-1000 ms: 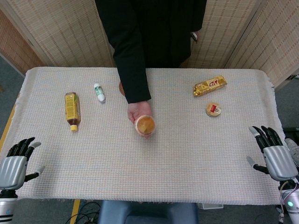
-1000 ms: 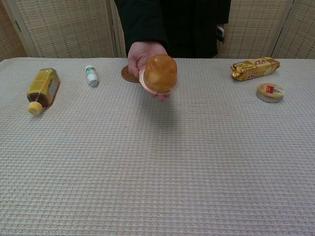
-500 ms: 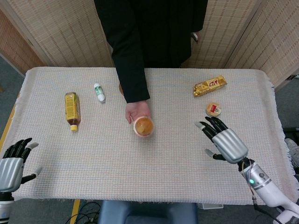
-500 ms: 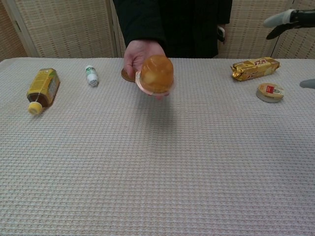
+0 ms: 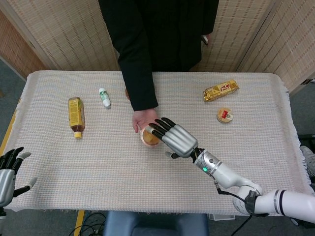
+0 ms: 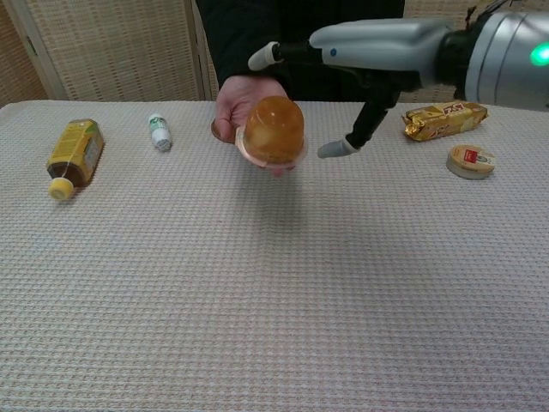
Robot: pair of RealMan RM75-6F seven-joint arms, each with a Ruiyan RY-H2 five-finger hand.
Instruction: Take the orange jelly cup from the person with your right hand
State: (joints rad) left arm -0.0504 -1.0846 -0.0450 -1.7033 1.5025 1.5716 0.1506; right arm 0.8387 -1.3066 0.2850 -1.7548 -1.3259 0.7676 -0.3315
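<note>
Here, a translucent orange jelly cup [image 6: 274, 130], dome-shaped with a pale pinkish rim, is held out above the middle of the cloth-covered table [image 5: 98, 167] in the person's bare hand [image 5: 141, 120], its rounded amber body turned toward the near edge. The silver right hand [image 5: 173, 137] of the robot hovers just right of it with dark fingers [image 5: 158, 127] spread wide and nothing in its grasp; whether they touch the cup cannot be told.

From above, in the head view, the right hand covers only a small part of the cup [image 5: 149, 138], leaving most of the rim and orange visible. The chest view shows the whole cup from the side, with the robot's thumb tip [image 6: 333, 149] hanging just right of it and a fingertip [image 6: 262, 57] above the person's hand [image 6: 233, 105].

Only the head view shows the left hand [image 5: 9, 169], at the near left corner of the table, fingers apart and empty.

On the far left lie a yellow-labelled brown tea bottle [image 5: 76, 114] on its side and a small white bottle with a green label [image 5: 104, 97]. On the far right sit a gold foil snack bar [image 5: 221, 90] and, nearer, a small round tub with a red-marked lid [image 5: 225, 115]. The person in a black sleeve [image 5: 135, 59] stands behind the table, before woven screens [image 5: 64, 29].
</note>
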